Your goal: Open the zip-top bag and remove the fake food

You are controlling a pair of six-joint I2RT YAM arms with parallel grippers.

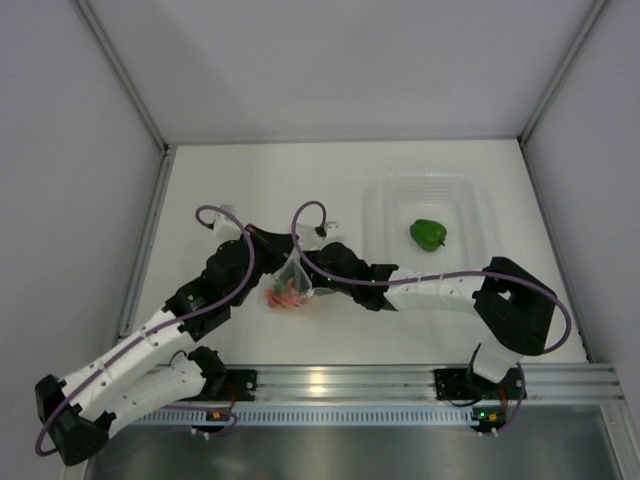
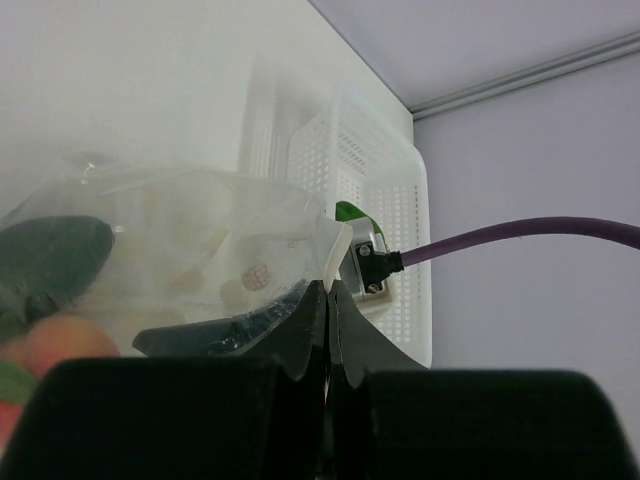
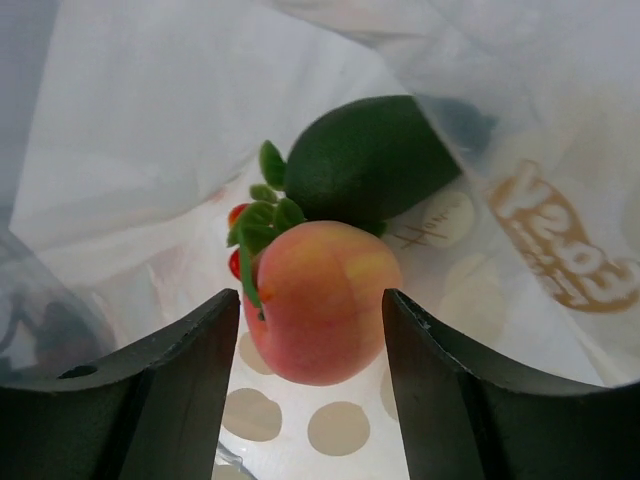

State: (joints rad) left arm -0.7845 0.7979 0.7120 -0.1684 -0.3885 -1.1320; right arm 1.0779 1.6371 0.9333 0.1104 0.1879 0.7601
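Left tool (image 2: 327, 292) was clamped shut on the edge of the zip-top bag (image 2: 200, 225), held up well above the surface (image 1: 240, 190). Right tool (image 3: 312, 305) stood part-open inside the bag, flanking the peach (image 3: 325, 260); contact undetermined. Avocado (image 3: 365, 160) lay beyond. Pepper (image 1: 428, 234) sat in the tray (image 1: 400, 190).

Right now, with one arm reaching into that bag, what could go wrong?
The left end effector pinches only an edge of the zip-top bag; a tug could free it. The fingers of the right end effector flank the peach, which might slip out as they close. The tomato sprig beside it may come along.
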